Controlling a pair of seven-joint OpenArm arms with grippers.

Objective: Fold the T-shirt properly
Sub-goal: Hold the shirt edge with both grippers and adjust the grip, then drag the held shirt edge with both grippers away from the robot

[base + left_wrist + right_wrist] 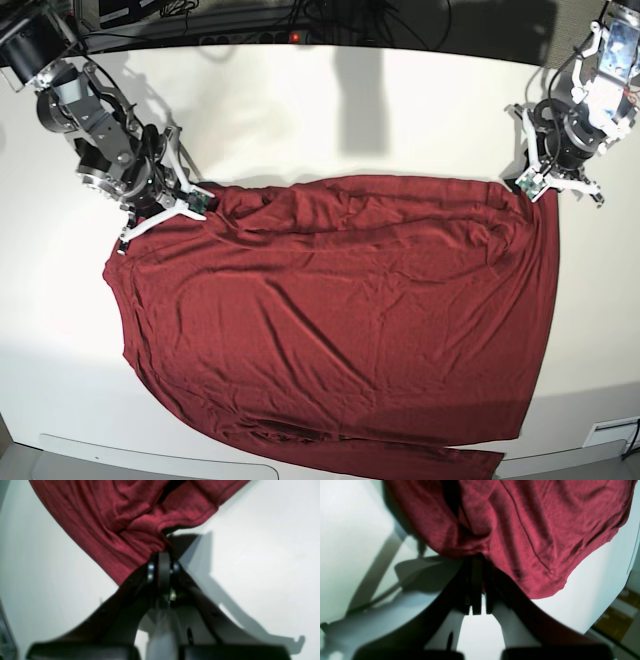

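Observation:
The maroon T-shirt (340, 310) lies spread over the white table, wrinkled along its far edge. My left gripper (532, 192) is at the shirt's far right corner and is shut on it. In the left wrist view the closed jaws (163, 555) pinch a bunched fold of the T-shirt (130, 522). My right gripper (205, 197) is at the far left corner and is shut on the cloth. In the right wrist view its closed jaws (478, 560) hold the T-shirt (520, 525), which hangs in folds.
The white table (330, 110) extends behind the shirt. Cables and a dark strip (290, 30) run along the far edge. The shirt's near hem (400, 455) reaches the table's front edge. Floor shows in the right wrist view (615, 622).

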